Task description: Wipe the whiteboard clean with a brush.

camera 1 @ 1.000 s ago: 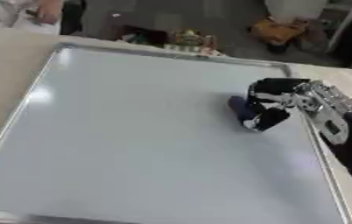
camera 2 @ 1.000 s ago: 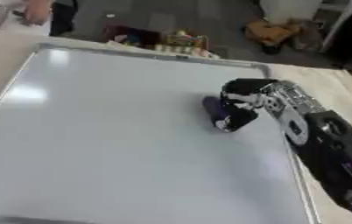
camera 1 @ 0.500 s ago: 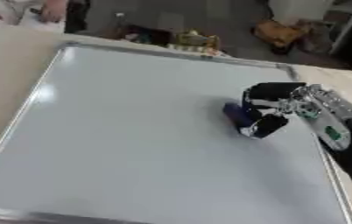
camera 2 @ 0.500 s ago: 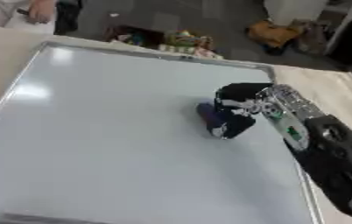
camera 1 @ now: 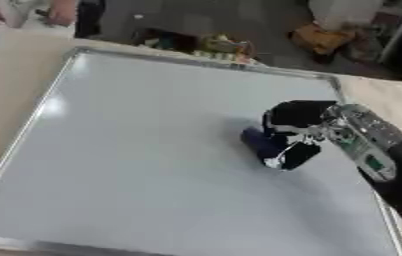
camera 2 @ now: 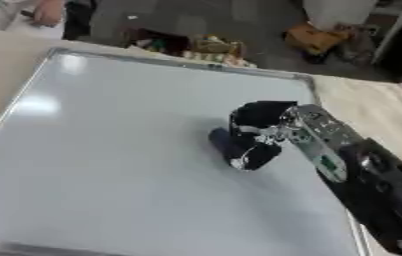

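Left eye view: The right hand [camera 1: 294,131] enters from the right edge on a black and silver forearm and sits over the right half of the whiteboard [camera 1: 134,150]. Its fingers are curled around a dark blue brush [camera 1: 259,142], which protrudes from the hand's left side and lies against the board surface. The board extends well to the left of the hand and both ahead of and behind it; the surface reads pale grey, with no marks discernible. The board's metal frame [camera 1: 204,62] runs along the far edge, beyond the hand. The right frame edge passes under the forearm. A tan tabletop [camera 1: 12,75] lies left of the board, well apart from the hand.

Right eye view: The same hand [camera 2: 259,134] appears nearer the picture's centre, fingers closed on the brush [camera 2: 222,142], thumb below it. The forearm [camera 2: 362,185] runs to the lower right corner. The left hand is not visible in either view.
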You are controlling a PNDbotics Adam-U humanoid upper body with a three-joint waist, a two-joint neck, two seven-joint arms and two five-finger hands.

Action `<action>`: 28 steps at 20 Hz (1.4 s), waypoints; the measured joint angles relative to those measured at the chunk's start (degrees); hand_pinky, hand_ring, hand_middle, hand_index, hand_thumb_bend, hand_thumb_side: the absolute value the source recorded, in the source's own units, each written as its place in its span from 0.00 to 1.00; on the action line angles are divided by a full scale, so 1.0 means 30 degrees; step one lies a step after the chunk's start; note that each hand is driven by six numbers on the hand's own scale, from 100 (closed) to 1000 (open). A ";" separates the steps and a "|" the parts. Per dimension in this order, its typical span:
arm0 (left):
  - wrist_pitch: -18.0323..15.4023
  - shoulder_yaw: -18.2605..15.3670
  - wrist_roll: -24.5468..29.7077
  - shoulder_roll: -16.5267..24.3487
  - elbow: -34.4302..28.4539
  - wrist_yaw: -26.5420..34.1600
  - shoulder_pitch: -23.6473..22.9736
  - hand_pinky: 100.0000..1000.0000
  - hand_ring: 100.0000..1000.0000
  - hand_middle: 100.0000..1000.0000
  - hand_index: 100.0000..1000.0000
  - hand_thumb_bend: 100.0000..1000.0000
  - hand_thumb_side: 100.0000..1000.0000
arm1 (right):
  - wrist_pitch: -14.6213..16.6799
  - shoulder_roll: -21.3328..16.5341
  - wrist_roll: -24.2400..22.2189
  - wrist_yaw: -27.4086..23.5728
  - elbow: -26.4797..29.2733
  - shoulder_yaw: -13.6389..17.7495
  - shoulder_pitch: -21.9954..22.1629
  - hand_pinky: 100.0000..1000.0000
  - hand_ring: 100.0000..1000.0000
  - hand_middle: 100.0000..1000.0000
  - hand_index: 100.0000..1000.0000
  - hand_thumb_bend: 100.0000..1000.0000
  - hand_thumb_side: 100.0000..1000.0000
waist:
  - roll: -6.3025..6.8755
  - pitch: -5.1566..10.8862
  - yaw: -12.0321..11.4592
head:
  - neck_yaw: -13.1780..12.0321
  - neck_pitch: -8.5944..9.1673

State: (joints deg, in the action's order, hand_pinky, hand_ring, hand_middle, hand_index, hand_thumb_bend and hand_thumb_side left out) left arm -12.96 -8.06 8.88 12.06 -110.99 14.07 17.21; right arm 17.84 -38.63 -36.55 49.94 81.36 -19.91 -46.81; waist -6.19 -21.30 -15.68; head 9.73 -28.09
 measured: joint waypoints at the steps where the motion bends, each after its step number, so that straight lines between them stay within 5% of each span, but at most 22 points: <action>1: 0.0000 0.0000 0.0000 0.0000 0.0000 0.0000 0.0000 0.67 0.54 0.56 0.73 0.18 0.96 | 0.0003 -0.0001 0.0000 0.0004 0.0064 -0.0041 0.0002 0.68 0.71 0.20 0.30 0.00 0.54 | 0.0000 0.0000 0.0000 | 0.0001 0.0001; 13: -0.0027 -0.0001 0.0007 0.0000 0.0000 -0.0002 0.0000 0.67 0.54 0.55 0.73 0.18 0.96 | -0.0506 -0.0005 0.0875 0.1233 -0.0259 0.0311 0.0006 0.69 0.72 0.21 0.31 0.00 0.59 | 0.0125 -0.0042 0.0011 | 0.0004 0.0001; 28: -0.0217 -0.0002 0.0069 0.0000 0.0008 -0.0064 0.0000 0.67 0.54 0.56 0.73 0.18 0.96 | -0.1564 0.0074 0.3875 0.4864 -0.4144 0.1793 -0.0689 0.70 0.73 0.22 0.33 0.00 0.64 | 0.0278 -0.0201 0.0016 | 0.0014 0.0007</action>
State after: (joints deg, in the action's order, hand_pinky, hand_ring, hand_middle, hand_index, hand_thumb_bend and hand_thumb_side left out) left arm -13.61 -8.07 9.08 12.06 -110.96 13.88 17.21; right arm 13.14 -38.40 -24.92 64.53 68.93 -14.53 -48.88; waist -5.36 -21.90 -15.63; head 9.77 -28.06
